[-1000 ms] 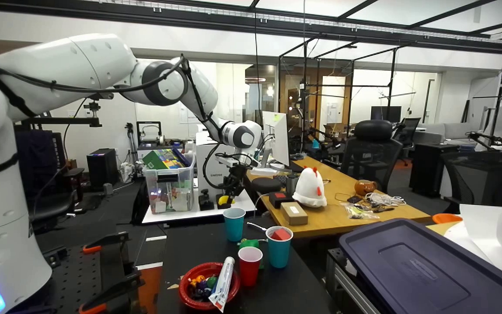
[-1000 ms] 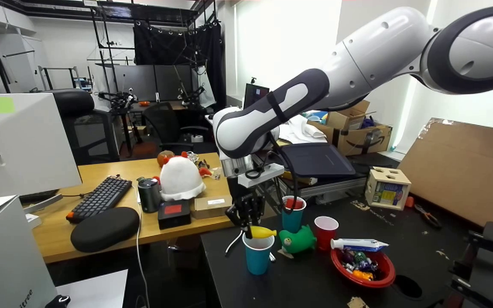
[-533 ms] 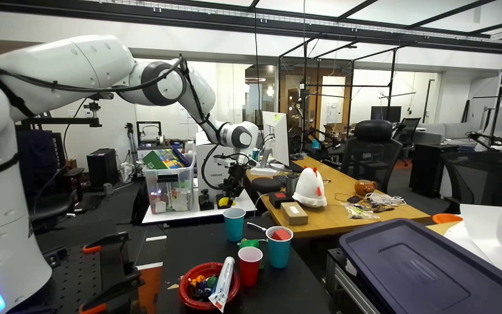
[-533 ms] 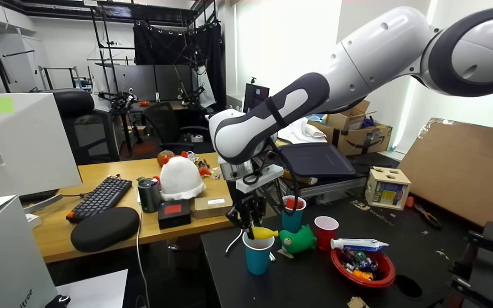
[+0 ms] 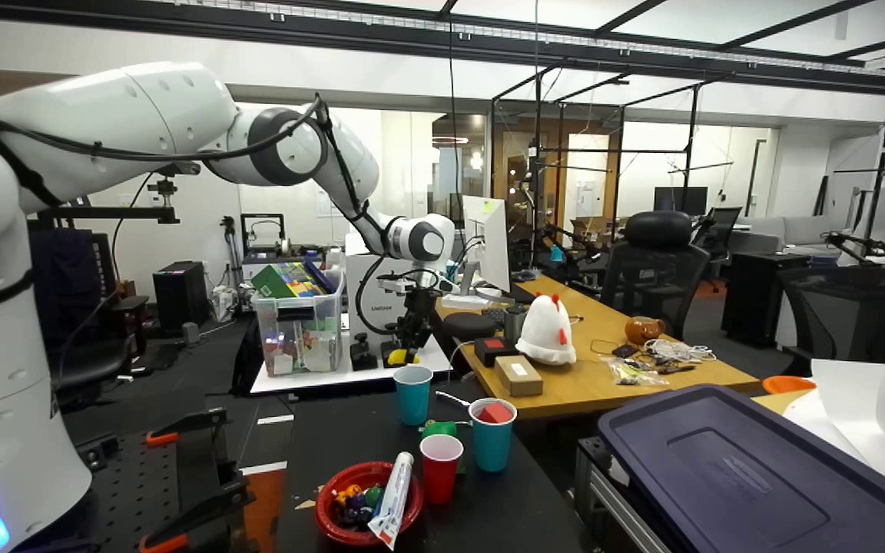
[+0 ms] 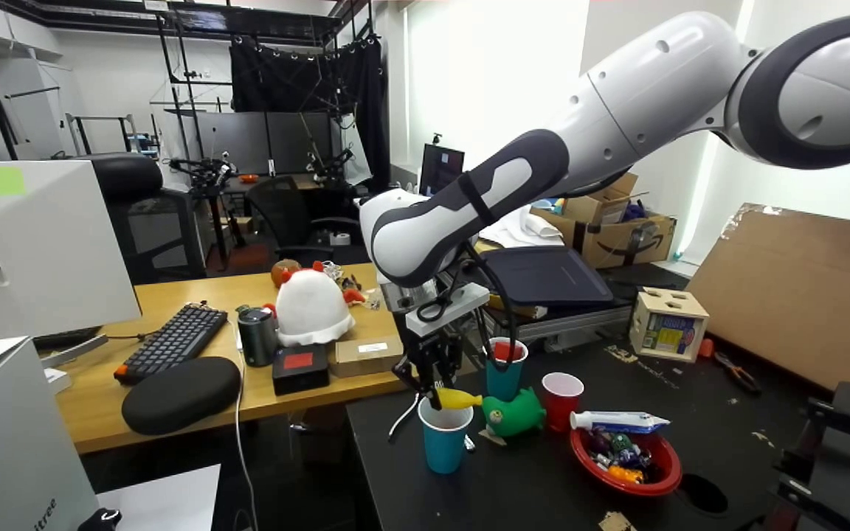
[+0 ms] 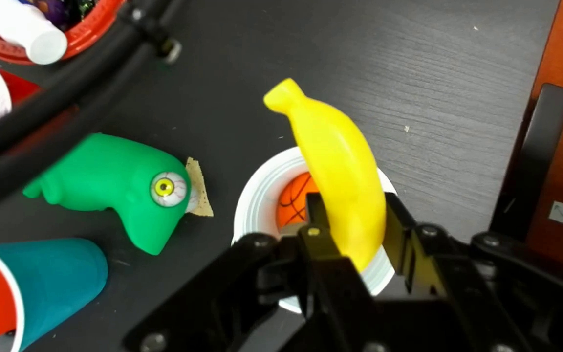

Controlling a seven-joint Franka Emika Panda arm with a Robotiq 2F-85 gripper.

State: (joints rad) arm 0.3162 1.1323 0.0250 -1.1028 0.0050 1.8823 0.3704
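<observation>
Yellow banana, clamped between the fingers of the gripper, lies nearly level above the cup holding the ball, its stem overhanging. Should the grip slip, that overhang could catch and tip the cup, or the ball could deflect it towards the toy beside the cup.

Jaws grip yellow banana-like object, narrow end toward green toy. Object over mouth of teal cup; contact unclear. Second teal cup behind, red piece inside. Red cup beside toy. White-blue tube along far rim of red bowl. Cups, bowl on black tabletop.
</observation>
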